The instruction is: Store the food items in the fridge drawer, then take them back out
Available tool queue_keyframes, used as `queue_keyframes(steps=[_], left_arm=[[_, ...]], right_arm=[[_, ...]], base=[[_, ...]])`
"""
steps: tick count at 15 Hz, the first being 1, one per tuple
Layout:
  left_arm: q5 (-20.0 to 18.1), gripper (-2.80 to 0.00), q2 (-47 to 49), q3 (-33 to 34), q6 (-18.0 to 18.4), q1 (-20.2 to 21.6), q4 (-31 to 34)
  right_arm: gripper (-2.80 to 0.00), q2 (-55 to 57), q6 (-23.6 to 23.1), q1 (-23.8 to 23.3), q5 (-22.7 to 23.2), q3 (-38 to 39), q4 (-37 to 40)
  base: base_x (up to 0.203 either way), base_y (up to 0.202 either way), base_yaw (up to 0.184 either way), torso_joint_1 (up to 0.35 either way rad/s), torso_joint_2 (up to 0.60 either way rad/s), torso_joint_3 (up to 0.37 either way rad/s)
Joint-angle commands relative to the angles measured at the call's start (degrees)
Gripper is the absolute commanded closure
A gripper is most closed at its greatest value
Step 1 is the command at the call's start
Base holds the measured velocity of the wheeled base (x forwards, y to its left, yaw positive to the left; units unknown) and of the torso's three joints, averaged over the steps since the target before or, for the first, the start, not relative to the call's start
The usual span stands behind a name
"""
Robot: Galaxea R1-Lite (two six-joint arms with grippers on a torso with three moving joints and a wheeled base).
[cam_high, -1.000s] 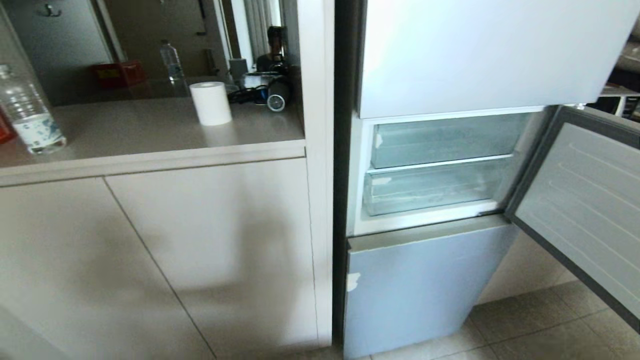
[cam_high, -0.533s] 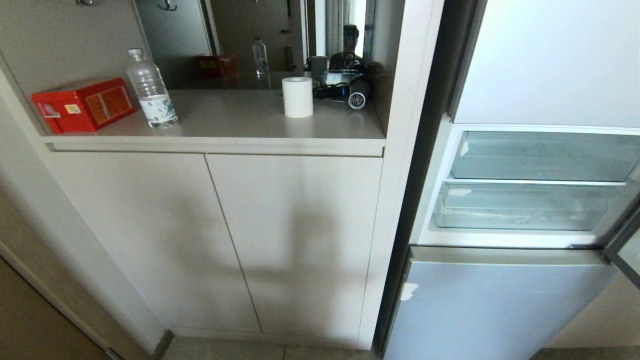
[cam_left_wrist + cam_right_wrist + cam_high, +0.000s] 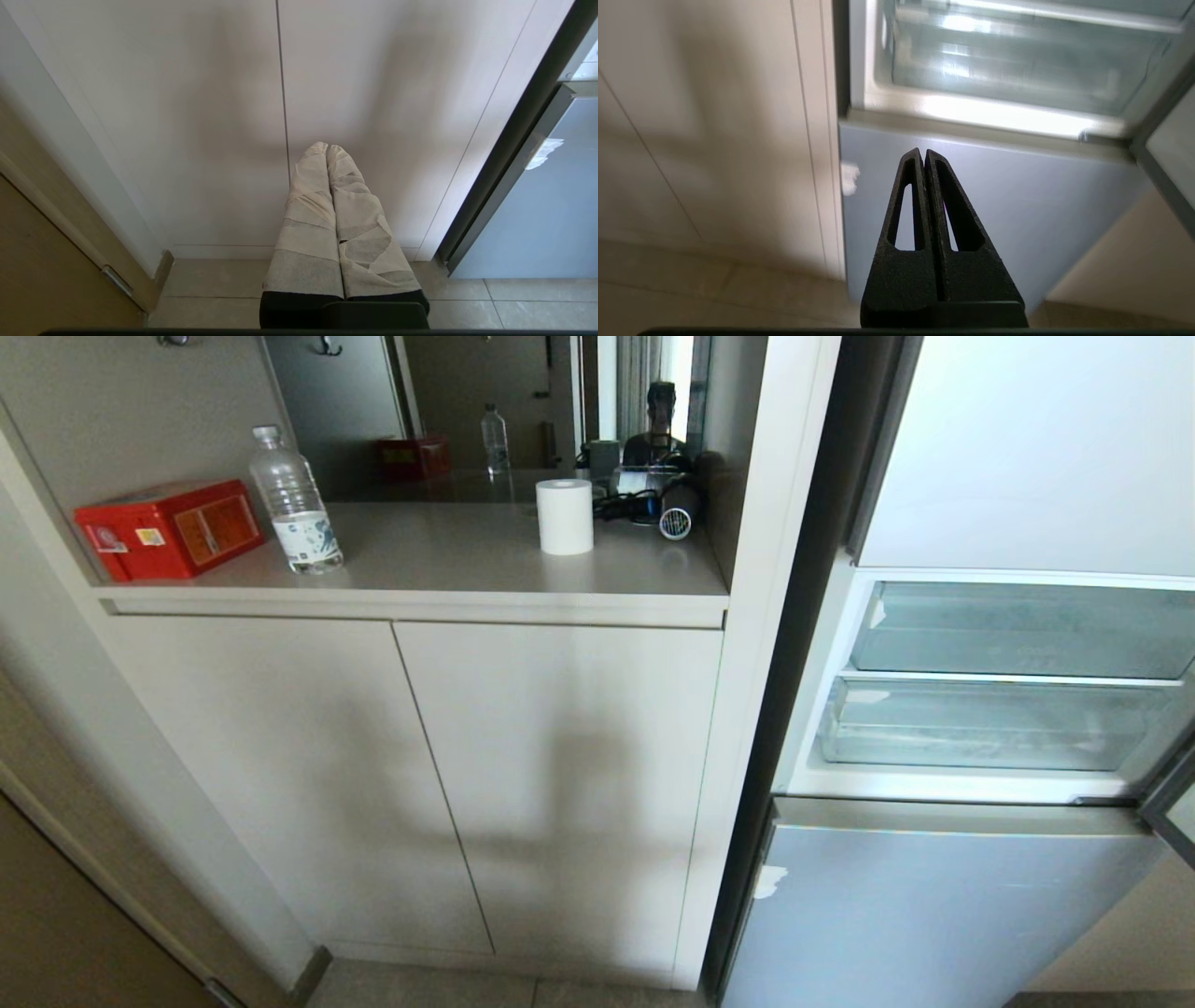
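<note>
The food items are out of view. The fridge (image 3: 990,457) stands at the right with its middle section open. Two clear bins sit pushed in there; the lower one is the fridge drawer (image 3: 990,726), also seen as a blurred clear bin (image 3: 1008,60) in the right wrist view. My right gripper (image 3: 923,151) is shut and empty, low in front of the fridge's bottom blue-grey panel (image 3: 1017,196). My left gripper (image 3: 326,147), its fingers wrapped in pale tape, is shut and empty and faces the cabinet doors (image 3: 210,116). Neither arm shows in the head view.
A counter (image 3: 448,565) above the cabinet holds a red box (image 3: 173,527), a water bottle (image 3: 297,502), a white paper roll (image 3: 565,516) and a hair dryer (image 3: 674,513). The open fridge door's edge (image 3: 1172,812) juts in at the right. A wooden door (image 3: 56,915) stands at the left.
The whole head view has swung: the cabinet and counter now fill the middle and the fridge sits further right, so the camera has moved. Nothing on the counter or in the fridge has shifted.
</note>
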Motion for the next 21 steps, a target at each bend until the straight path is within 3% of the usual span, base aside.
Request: queue_keyframes(steps=[1, 4, 5, 9, 14, 18, 20, 21], left_arm=[[0.0, 0.0, 0.1, -0.1, 0.0, 0.0, 0.0], [0.0, 0.0, 0.1, 0.0, -0.1, 0.0, 0.0], [0.0, 0.0, 0.1, 0.0, 0.0, 0.0, 0.0], [0.0, 0.0, 0.1, 0.0, 0.0, 0.0, 0.0], [0.0, 0.0, 0.1, 0.0, 0.0, 0.0, 0.0], [0.0, 0.0, 0.1, -0.1, -0.1, 0.0, 0.0], [0.0, 0.0, 0.1, 0.0, 0.0, 0.0, 0.0], [0.0, 0.0, 0.1, 0.0, 0.0, 0.0, 0.0]], right_arm=[[0.0, 5.2, 1.5, 0.0, 0.5, -5.1, 0.1], [0.0, 25.6, 5.8, 0.3, 3.4, -12.2, -0.4], [-2.8, 33.6, 7.0, 0.3, 5.3, -13.9, -2.3], [-2.8, 61.8, 9.9, 0.5, 10.6, -17.2, -17.2], [-2.8, 94.9, 10.8, 0.6, 12.4, -17.8, -48.9], [-2.8, 118.8, 10.6, 0.7, 7.6, -20.2, -77.3], [-2.8, 125.2, 10.3, 0.7, 3.8, -23.6, -86.8], [-2.8, 125.7, 9.9, 0.7, 2.9, -25.2, -88.0]], base=[[0.0, 0.0, 0.0, 0.0, 0.0, 0.0], [0.0, 0.0, 0.0, 0.0, 0.0, 0.0], [0.0, 0.0, 0.0, 0.0, 0.0, 0.0], [0.0, 0.0, 0.0, 0.0, 0.0, 0.0], [0.0, 0.0, 0.0, 0.0, 0.0, 0.0], [0.0, 0.0, 0.0, 0.0, 0.0, 0.0], [0.0, 0.0, 0.0, 0.0, 0.0, 0.0], [0.0, 0.0, 0.0, 0.0, 0.0, 0.0]])
